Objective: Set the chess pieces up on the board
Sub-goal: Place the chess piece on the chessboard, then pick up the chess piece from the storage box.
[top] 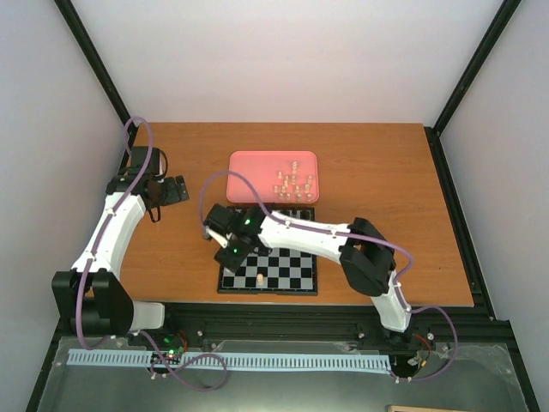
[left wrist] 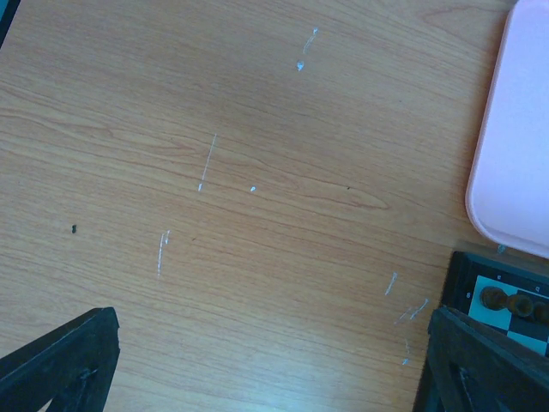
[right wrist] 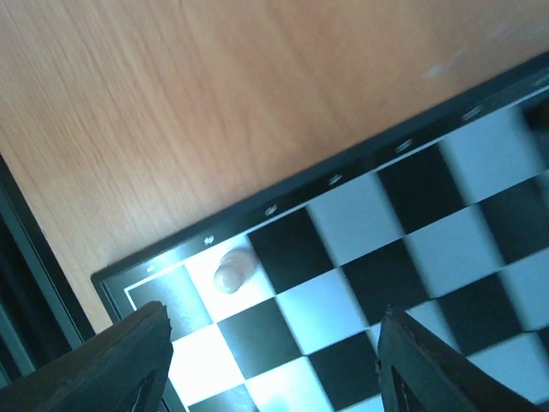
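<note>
Most of your chess pieces (top: 293,184) sit in a loose cluster on the pink tray (top: 249,167), toward its 3 o'clock side. From overhead they are too small to tell which stand and which lie, so you can't read a long axis from here. Two cream pieces are already on the board (top: 296,273), one on a white square in the near row, left of centre, with nothing touching it. The tray lies just off the board's 12 o'clock edge on the desk (top: 386,172).

Your right fingers (right wrist: 129,360) hang over the board's left part, spread wide with nothing between them. In their own camera the other placed piece shows at about 11 o'clock from the gap, apart from both tips. Seen from overhead, the cluster lies at roughly 1 o'clock from those fingers, beyond the board's far row, where dark pieces (left wrist: 493,298) stand.

Your left fingers (left wrist: 64,360) are likewise parted and hold nothing. They hover above the desk at the tray's 9 o'clock, with the tray's whole left half between them and the cluster.

I'd judge the right arm the nearer one for the next pick, and you should lift it over that dark row rather than sweep through it
</note>
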Motion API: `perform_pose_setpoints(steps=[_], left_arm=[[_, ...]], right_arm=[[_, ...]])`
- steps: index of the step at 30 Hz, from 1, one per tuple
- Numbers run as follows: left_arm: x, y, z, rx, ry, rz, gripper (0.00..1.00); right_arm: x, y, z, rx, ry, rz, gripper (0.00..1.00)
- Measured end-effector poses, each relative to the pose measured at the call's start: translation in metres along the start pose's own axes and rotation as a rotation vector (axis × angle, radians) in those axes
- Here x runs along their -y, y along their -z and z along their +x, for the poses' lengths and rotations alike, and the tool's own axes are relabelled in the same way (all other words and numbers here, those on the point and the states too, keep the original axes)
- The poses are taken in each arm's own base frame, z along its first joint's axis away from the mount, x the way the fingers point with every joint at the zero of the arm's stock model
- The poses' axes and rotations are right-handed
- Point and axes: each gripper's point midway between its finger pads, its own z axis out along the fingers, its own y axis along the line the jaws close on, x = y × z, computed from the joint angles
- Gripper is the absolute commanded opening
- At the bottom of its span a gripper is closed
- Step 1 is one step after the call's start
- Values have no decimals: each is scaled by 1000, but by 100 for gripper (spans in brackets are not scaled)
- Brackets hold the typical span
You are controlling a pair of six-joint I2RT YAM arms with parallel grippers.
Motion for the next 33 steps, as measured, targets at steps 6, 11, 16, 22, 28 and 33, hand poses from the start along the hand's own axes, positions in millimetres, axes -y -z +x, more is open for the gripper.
perform_pose_setpoints(steps=[6, 11, 16, 22, 28, 33], left_arm=[[0, 0, 0, 0, 0, -1, 100], [0, 0, 0, -1, 0, 0, 100], [2, -2, -2, -10, -1, 1, 100], [4, -11, 0, -41, -3, 4, 100], [4, -18, 3, -62, -5, 1, 100], [4, -23, 6, -79, -6, -3, 100]], right_arm=[[49, 70, -60, 196, -78, 32, 65], [143, 115, -82, 315, -245, 104, 60], [246, 116, -88, 349, -397, 223, 57], [318, 62, -69, 270, -483, 297, 54], [346, 25, -46, 197, -523, 291, 54], [357, 21, -48, 214, -526, 276, 52]])
